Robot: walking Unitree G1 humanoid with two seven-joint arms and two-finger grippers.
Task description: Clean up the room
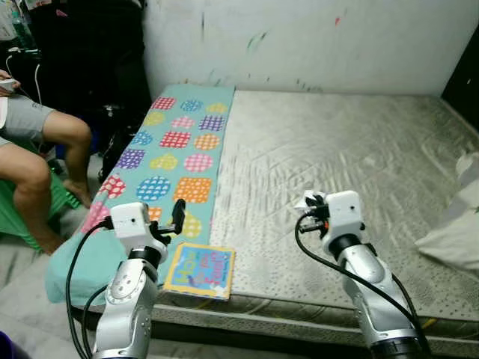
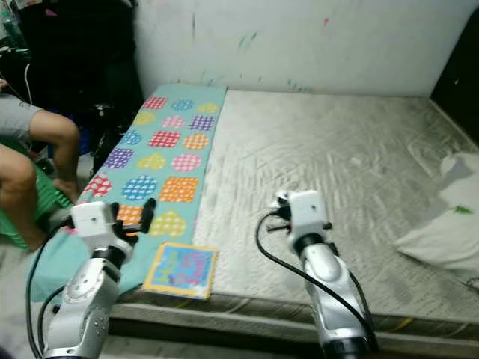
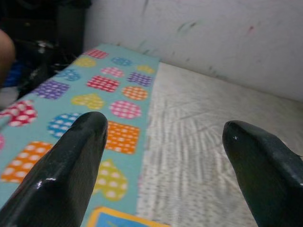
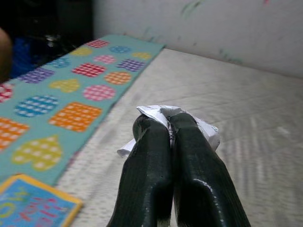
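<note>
Your right tool [image 4: 170, 127] is pinched tight on a crumpled scrap of white paper [image 4: 201, 126], held up over the mattress [image 1: 337, 149] at about five o'clock of the bed. That scrap looks feather-light and soft, so it will likely crush rather than slip; a grip across the wad's middle suits it. Your left tool [image 3: 165, 142] stands wide and empty above the patterned mat [image 1: 179, 142] at nine o'clock. The picture book [image 1: 200, 271], at seven o'clock, looks stiff and flat: take it by an edge. I see part of a purple bin at the bottom left.
</note>
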